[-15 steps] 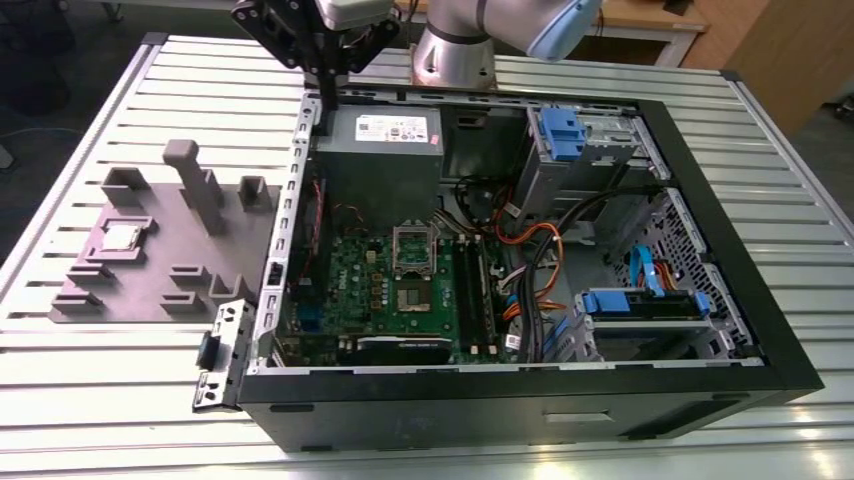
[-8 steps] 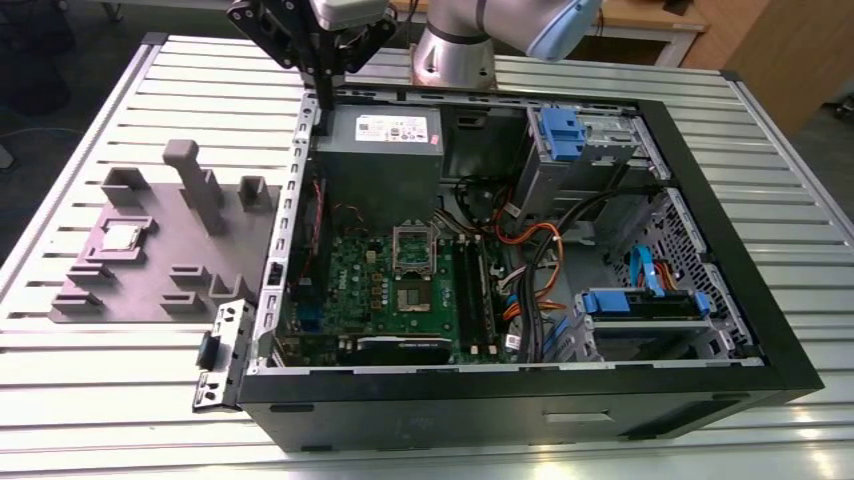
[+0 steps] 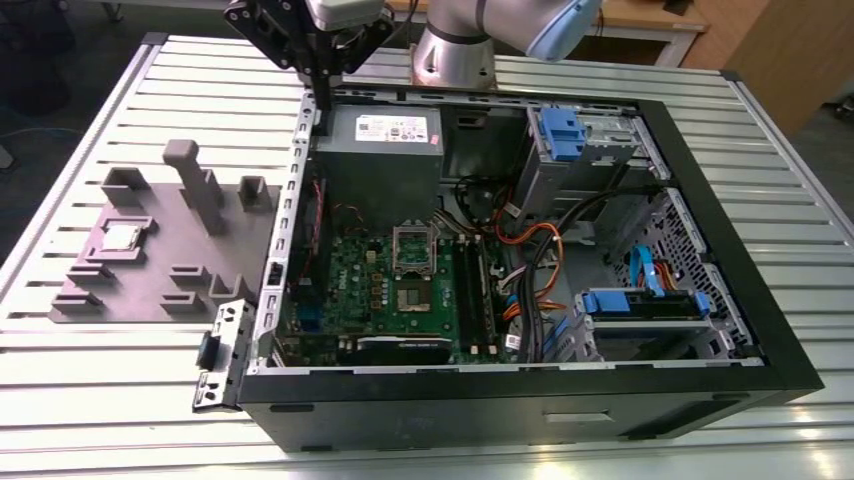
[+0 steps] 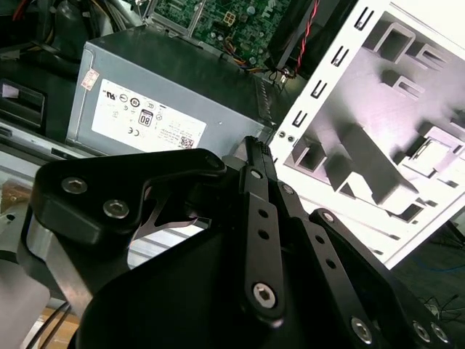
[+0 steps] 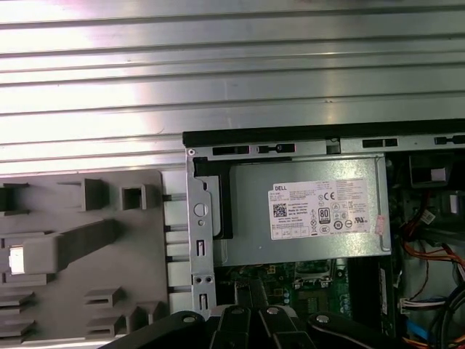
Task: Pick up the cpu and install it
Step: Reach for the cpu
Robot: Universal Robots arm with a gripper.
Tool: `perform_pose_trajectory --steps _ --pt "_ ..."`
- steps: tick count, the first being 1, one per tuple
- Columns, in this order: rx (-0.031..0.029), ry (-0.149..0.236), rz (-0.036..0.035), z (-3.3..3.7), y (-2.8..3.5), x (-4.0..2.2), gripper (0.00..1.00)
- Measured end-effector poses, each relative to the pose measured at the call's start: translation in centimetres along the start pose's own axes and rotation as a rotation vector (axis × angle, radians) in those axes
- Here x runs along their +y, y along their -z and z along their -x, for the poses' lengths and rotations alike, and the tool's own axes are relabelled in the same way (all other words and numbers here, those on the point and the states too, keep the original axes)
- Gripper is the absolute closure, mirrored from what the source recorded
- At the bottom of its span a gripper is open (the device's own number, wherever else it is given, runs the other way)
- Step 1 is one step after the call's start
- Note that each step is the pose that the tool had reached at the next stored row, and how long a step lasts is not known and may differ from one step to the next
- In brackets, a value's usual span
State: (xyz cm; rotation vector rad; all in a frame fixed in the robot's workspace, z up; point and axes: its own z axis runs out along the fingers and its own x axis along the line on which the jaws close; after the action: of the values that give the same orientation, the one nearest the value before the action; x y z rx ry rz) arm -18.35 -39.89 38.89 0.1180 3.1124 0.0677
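Note:
The cpu (image 3: 123, 236), a small silver square, lies in a recess of the grey fixture plate (image 3: 147, 290) on the exterior view's left of the open computer case (image 3: 534, 390). My gripper (image 3: 322, 103) hangs high over the case's back corner, above the grey power supply (image 3: 380, 150). It is well away from the cpu. In both wrist views its black fingers (image 4: 259, 218) press together with nothing between them, tips (image 5: 248, 287) pointing down at the power supply's edge. The silver socket frame (image 3: 412, 249) stands on the green motherboard (image 3: 354, 290).
Black memory sticks (image 3: 475, 290) and orange and black cables (image 3: 534, 250) run beside the socket. Blue drive bays (image 3: 643, 304) fill the case's right side. A tall post (image 3: 198, 185) rises from the fixture plate. The slatted metal table (image 3: 94, 400) surrounds everything.

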Motion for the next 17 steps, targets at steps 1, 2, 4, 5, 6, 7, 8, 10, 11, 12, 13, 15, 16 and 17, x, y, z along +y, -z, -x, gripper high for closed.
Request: perform_pose_trajectory --steps 1,2,4,5,6,7,8,10,11,12,13,15,16,17 --pt "0.0001 0.0 -0.0001 -0.03 0.0 0.0 0.89" --pt "0.0001 0.0 -0.0001 -0.05 0.0 0.0 0.89" --pt "0.0001 0.0 0.0 -0.09 -0.01 -0.01 0.89" --pt "0.0001 0.0 0.0 -0.11 -0.02 -0.01 0.89" --pt "0.0001 0.0 0.0 -0.13 -0.02 -0.01 0.89" --pt "0.0001 0.0 0.0 -0.15 -0.02 -0.01 0.89" --pt "0.0001 0.0 0.0 -0.16 -0.03 -0.01 0.89" --pt "0.0001 0.0 0.0 -0.2 -0.04 -0.02 0.89" --pt "0.0001 0.0 0.0 -0.21 -0.04 -0.02 0.89" --pt "0.0001 0.0 0.0 -0.23 -0.04 -0.02 0.89" --pt "0.0001 0.0 0.0 -0.25 -0.05 -0.02 0.89" --pt "0.0 0.0 0.0 -0.34 -0.07 -0.03 0.89" --pt "0.0001 0.0 0.0 -0.37 -0.07 -0.03 0.89" --pt "0.0001 0.0 -0.0001 -0.37 -0.07 -0.03 0.89"
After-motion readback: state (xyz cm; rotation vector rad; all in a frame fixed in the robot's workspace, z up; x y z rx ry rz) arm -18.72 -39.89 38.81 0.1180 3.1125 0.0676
